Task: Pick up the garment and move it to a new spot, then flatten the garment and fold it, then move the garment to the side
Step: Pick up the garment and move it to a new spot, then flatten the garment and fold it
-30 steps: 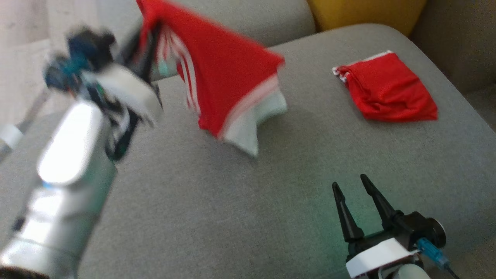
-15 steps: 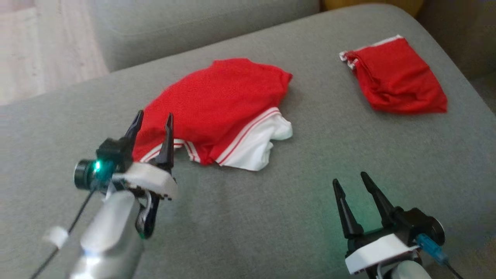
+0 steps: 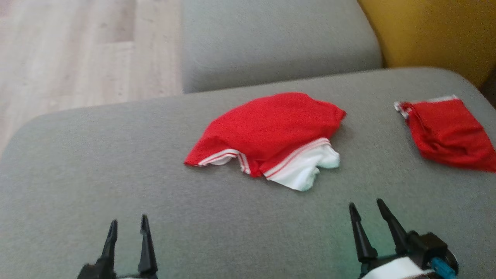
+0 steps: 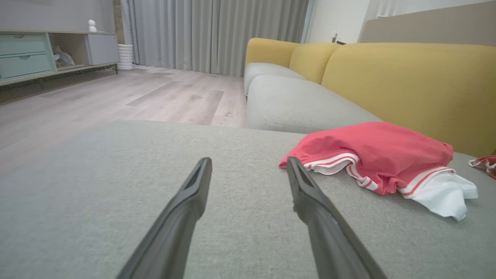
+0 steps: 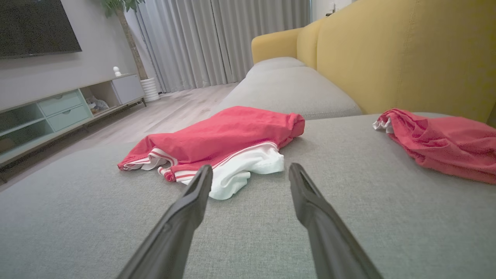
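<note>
Looking down from the head camera, I start at 7 o'clock, where my left gripper (image 3: pixel 128 219) shows at the bottom edge over the grey sofa cushion (image 3: pixel 97 174). Its two dark fingers are spread wide with nothing between them, and no cloth touches them. Through its wrist camera the fingers frame bare cushion, and the nearest hem lies just past the right fingertip, toward 1 o'clock.

Up at 11 o'clock I see pale wooden floor (image 3: pixel 77 50), and at 12 o'clock a second grey seat (image 3: pixel 279 42).

At the middle of the cushion lies the garment (image 3: pixel 267 128), a red piece with white stripes along its edges. It is rumpled rather than flat. A white part sticks out from under the red at its 5 o'clock side, and a striped hem is curled under at its 7 o'clock corner.

At 5 o'clock my right gripper (image 3: pixel 365 203) also stands wide open and holds nothing. The garment's white part lies at 11 o'clock from its fingertips, near but apart from them.

At 3 o'clock, well apart from the garment, a crumpled red cloth (image 3: pixel 449 135) lies on the same cushion, and the yellow backrest (image 3: pixel 434 31) rises at 1 o'clock.
</note>
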{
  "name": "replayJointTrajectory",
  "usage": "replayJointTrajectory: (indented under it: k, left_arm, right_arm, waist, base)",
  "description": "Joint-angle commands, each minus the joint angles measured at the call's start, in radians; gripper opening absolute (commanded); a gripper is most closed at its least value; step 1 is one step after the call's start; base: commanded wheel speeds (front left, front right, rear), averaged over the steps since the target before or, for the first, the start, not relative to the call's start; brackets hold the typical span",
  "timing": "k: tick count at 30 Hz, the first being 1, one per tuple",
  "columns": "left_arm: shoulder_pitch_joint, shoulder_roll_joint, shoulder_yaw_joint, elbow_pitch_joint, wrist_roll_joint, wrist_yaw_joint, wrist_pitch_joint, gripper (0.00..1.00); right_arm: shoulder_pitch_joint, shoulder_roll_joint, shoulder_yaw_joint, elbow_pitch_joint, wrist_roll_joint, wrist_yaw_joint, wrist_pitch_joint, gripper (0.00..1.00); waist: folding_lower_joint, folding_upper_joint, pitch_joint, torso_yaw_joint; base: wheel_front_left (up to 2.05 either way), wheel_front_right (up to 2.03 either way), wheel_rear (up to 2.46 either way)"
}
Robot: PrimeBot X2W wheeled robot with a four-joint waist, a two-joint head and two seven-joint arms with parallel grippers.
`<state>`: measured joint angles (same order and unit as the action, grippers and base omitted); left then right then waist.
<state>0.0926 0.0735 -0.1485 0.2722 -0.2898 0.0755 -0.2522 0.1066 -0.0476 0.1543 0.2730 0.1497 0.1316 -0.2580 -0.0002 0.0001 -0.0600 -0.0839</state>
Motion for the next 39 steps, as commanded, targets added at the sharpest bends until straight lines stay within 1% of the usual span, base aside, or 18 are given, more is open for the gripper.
replayJointTrajectory:
  k: [1,4,8,11,18,39]
  left_arm:
    - [-0.006,-0.011,0.055,-0.059,0.025,-0.012,-0.009,1.00]
    - [0.036,-0.017,0.062,-0.087,0.070,-0.025,-0.009,1.00]
    - [0.063,-0.020,0.073,-0.106,0.093,-0.033,-0.009,1.00]
    - [0.081,-0.022,0.078,-0.122,0.108,-0.035,-0.009,1.00]
    - [0.097,-0.023,0.058,-0.140,0.110,-0.021,-0.009,1.00]
    - [0.117,-0.023,0.030,-0.120,0.126,-0.036,-0.009,1.00]
  right_arm:
    - [-0.012,-0.003,0.005,-0.033,-0.007,-0.001,-0.004,1.00]
    - [0.012,-0.003,-0.015,-0.049,-0.057,-0.001,-0.004,1.00]
    - [0.033,-0.003,-0.033,-0.060,-0.066,-0.001,-0.004,1.00]
    - [0.045,-0.003,-0.043,-0.056,-0.051,-0.001,-0.004,1.00]
    - [0.048,-0.003,-0.049,-0.044,-0.036,-0.001,-0.004,1.00]
    - [0.050,-0.003,-0.038,-0.030,-0.034,-0.001,-0.004,1.00]
  waist:
    - [0.0002,-0.0001,-0.050,0.061]
    - [0.0002,-0.0001,-0.065,0.090]
    - [0.0002,-0.0001,-0.073,0.105]
    - [0.0002,-0.0001,-0.075,0.110]
    - [0.0002,-0.0001,-0.073,0.114]
    - [0.0002,-0.0001,-0.076,0.107]
  base:
    - [0.00,0.00,0.00]
    - [0.00,0.00,0.00]
    - [0.00,0.00,0.00]
    - [0.00,0.00,0.00]
    - [0.00,0.00,0.00]
    - [0.00,0.00,0.00]
